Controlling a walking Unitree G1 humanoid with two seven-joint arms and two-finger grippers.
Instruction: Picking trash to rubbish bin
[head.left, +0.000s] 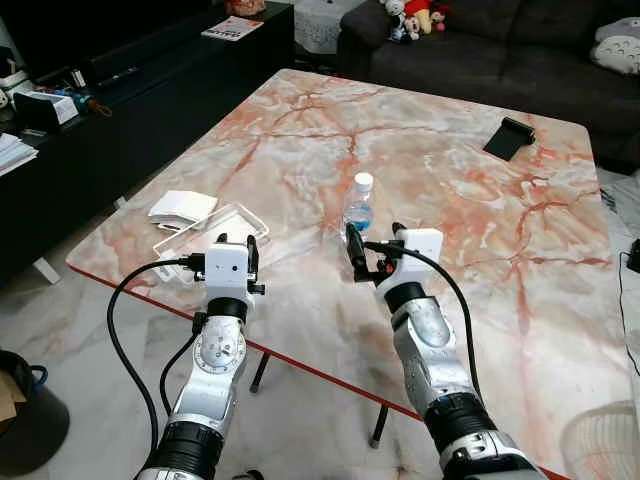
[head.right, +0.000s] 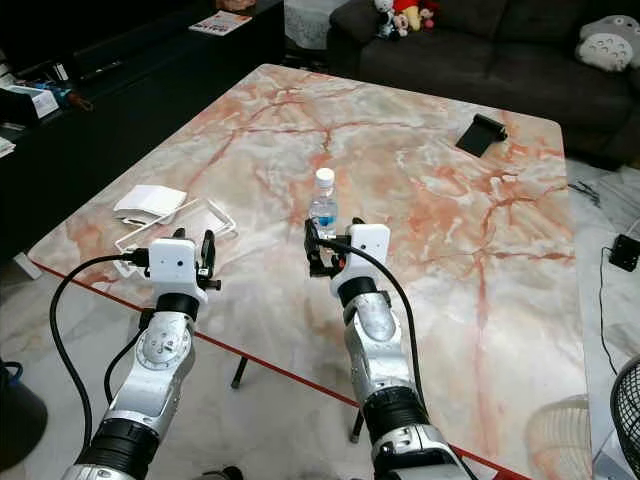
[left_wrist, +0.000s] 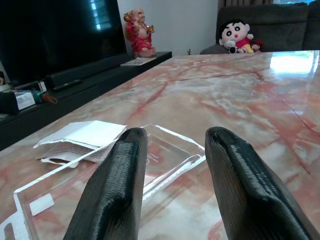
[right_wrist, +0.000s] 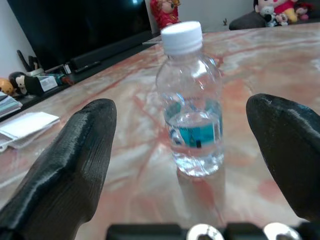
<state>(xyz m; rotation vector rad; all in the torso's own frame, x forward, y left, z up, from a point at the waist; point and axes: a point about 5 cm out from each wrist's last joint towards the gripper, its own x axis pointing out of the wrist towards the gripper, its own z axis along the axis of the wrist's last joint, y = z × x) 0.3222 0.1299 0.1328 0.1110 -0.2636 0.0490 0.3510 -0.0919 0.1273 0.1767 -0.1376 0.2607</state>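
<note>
I stand at the near edge of the marble table (head.left: 480, 300) with both arms raised over it. My right gripper (right_wrist: 180, 150) is spread wide and empty, and the small water bottle (head.left: 359, 204) stands upright just beyond its fingertips, lined up with the gap between them. I judge I hold it this way so I can slide the fingers either side of the bottle and close on its body. The bottle is capped with a little water in the bottom, so it should be light and may tip if I nudge it off-centre.

My left gripper (left_wrist: 172, 175) is parted to a moderate gap, holding nothing, and points at the clear plastic tray (head.left: 210, 228) near the table's left edge. A white folded paper (head.left: 182, 205) lies touching the tray's far side. These look like the next pieces of trash.

The head views give the layout: bottle mid-table, tray and paper well apart to its left, a black object (head.left: 509, 137) far off near the sofa (head.left: 500, 45). The right wrist view adds what they miss: the bottle's blue label, its water level, and how well it is centred between my fingers. I cannot make out a rubbish bin for certain.
</note>
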